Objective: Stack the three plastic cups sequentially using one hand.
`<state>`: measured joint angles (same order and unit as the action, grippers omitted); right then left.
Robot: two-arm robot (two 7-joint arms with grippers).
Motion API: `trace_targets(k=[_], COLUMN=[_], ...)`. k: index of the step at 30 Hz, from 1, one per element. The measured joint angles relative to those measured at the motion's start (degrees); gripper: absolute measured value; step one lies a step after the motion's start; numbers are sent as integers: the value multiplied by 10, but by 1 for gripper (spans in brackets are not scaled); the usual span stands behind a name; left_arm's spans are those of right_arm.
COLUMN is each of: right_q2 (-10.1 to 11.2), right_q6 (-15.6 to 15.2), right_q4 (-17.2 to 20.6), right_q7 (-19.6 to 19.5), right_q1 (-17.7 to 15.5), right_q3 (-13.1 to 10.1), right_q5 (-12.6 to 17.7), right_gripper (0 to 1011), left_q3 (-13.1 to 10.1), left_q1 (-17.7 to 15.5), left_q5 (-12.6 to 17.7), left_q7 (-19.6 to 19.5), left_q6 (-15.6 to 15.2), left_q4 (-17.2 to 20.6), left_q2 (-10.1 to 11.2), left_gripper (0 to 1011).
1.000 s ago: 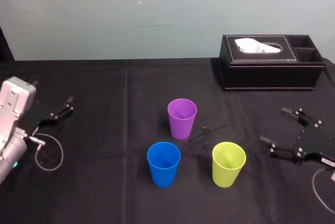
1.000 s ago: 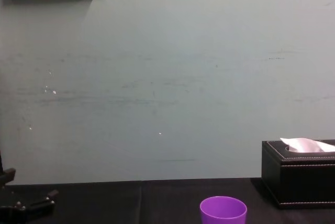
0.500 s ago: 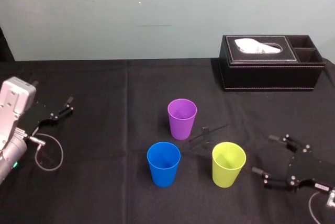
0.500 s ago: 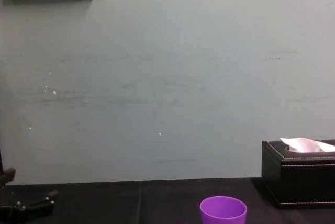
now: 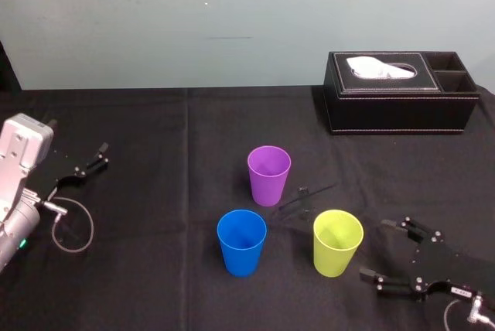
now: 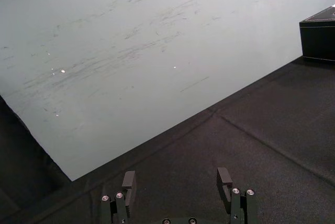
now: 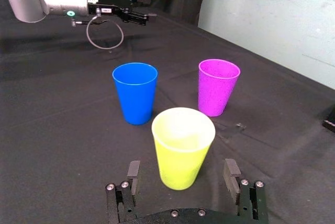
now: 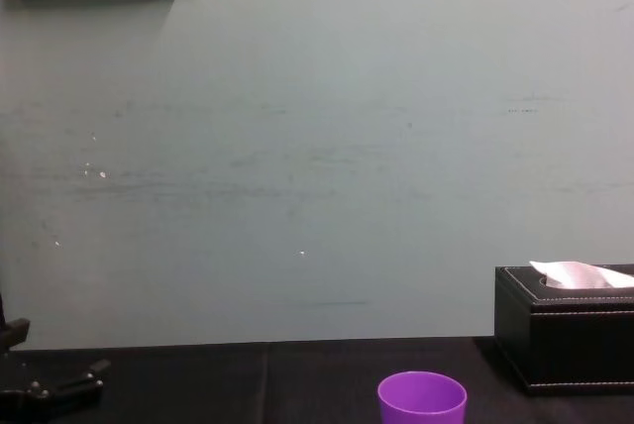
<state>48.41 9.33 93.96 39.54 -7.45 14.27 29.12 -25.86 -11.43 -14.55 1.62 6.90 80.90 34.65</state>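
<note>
My right claw (image 5: 374, 249) sits low over the black-clothed bench (image 5: 155, 269), fingers spread wide, gripping nothing. Round yellow-green plastic cup (image 5: 338, 243) stands upright just ahead of the claw, in line with the gap between the fingers, not touching either. Round blue plastic cup (image 5: 241, 242) stands beyond it, apart. Round purple plastic cup (image 5: 268, 175) is further off, toward the wall. All three are separate, mouths up. Black tissue box (image 5: 398, 93) sits well apart from the claw. Left claw (image 5: 99, 157) is parked at the bench's left edge, fingers apart.
</note>
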Motion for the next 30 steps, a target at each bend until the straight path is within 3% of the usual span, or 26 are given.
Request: trace_targets(k=[11, 30], right_q2=[-15, -43], right_q6=[-10, -28], right_q4=[-13, -49], right_q7=[10, 20], right_q1=[12, 59], right_q3=[13, 44], right_q5=[-2, 0], right_gripper=[1000, 1000], left_q3=[0, 0], left_q1=[0, 0], left_q5=[0, 0], left_q7=[0, 0], left_q6=[0, 0], left_q4=[0, 0], left_q2=[0, 0], left_gripper=[1012, 1011])
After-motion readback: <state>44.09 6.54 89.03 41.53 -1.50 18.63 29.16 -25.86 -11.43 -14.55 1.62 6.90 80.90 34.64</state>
